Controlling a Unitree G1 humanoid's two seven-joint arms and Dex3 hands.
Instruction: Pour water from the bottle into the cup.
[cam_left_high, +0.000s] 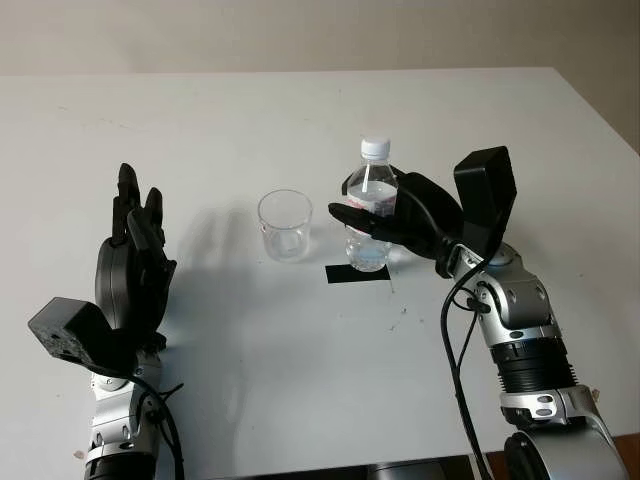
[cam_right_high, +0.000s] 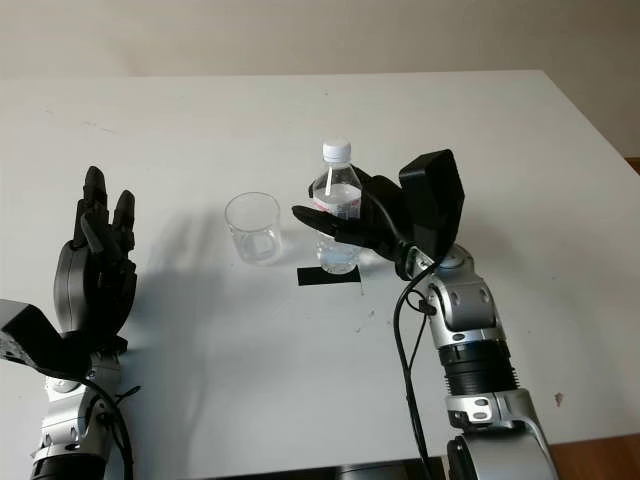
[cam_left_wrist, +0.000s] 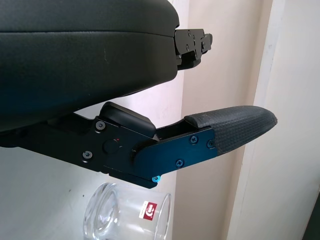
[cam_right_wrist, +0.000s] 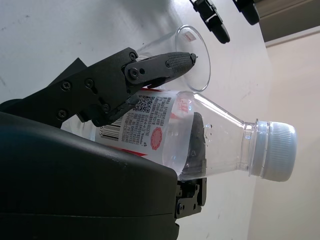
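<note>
A clear plastic water bottle (cam_left_high: 372, 178) with a white cap stands upright at the table's middle, partly over a black tape mark (cam_left_high: 345, 274). My right hand (cam_left_high: 385, 215) is shut on its labelled body (cam_right_wrist: 150, 117), thumb in front and fingers behind. An empty clear cup (cam_left_high: 285, 226) stands just left of the bottle, a small gap apart; the same cup (cam_right_wrist: 196, 60) sits beyond my thumb in the right wrist view. My left hand (cam_left_high: 135, 240) is open and held upright at the table's left, away from both, with the cup (cam_left_wrist: 127, 217) at the left wrist view's edge.
The white table (cam_left_high: 300, 380) runs wide on all sides, with its front edge close to my arms and its right edge at the far right. A beige wall lies behind the table's far edge.
</note>
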